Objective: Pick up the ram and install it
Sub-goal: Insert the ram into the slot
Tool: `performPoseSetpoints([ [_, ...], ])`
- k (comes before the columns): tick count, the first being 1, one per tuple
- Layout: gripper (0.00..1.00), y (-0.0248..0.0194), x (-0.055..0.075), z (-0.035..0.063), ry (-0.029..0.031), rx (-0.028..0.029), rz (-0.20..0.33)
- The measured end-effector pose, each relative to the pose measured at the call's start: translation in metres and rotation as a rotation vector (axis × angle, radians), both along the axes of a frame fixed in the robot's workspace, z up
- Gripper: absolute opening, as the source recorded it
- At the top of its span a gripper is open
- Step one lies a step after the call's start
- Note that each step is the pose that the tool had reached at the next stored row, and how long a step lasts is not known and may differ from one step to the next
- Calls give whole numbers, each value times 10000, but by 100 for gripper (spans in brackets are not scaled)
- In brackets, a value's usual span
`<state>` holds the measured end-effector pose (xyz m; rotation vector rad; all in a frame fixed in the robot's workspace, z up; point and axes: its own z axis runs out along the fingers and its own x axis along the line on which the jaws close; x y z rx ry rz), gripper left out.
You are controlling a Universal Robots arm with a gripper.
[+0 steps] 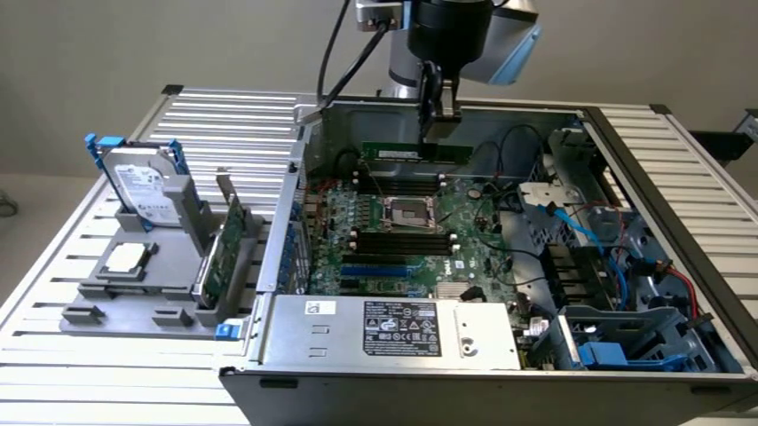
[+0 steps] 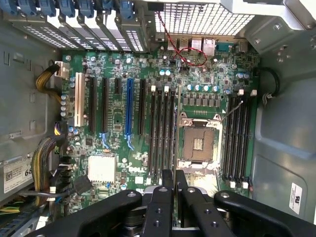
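The fingers (image 1: 441,111) stand close together, pinched, as far as the exterior view tells, on the top edge of the ram (image 1: 409,152) — the green stick hangs level just under their tips, lifted clear of the motherboard (image 1: 474,235) near the rear wall of the open case (image 1: 355,351). In the wrist view the two fingers (image 2: 162,202) nearly meet, pointing down near the bank of black memory slots (image 2: 160,133) beside the empty processor socket (image 2: 197,143). Whether the stick sits square over one slot I cannot tell. That is where trouble would likely start. The hold is narrow and at mid-length, so the stick could tilt or slide in the pinch if one end meets the slot first. A push with the notch out of line could jam it against the slot wall rather than seat it. The black cables (image 1: 521,146) near the stick's end might also snag. The arm (image 1: 462,27) comes in from above the case's back edge, wrist plumb, fingers pointing straight down — the case itself rests on a slatted desk (image 1: 225,115).
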<state>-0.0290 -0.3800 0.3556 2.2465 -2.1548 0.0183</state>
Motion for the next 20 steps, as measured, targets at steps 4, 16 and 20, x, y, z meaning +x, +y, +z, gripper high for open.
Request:
performPoseSetpoints([
  [4,14,0,2,0,0,0,-1],
  [16,14,-124,-77,-177,-52,2,-3],
  [20,14,-124,-93,-250,-52,1,-2],
])
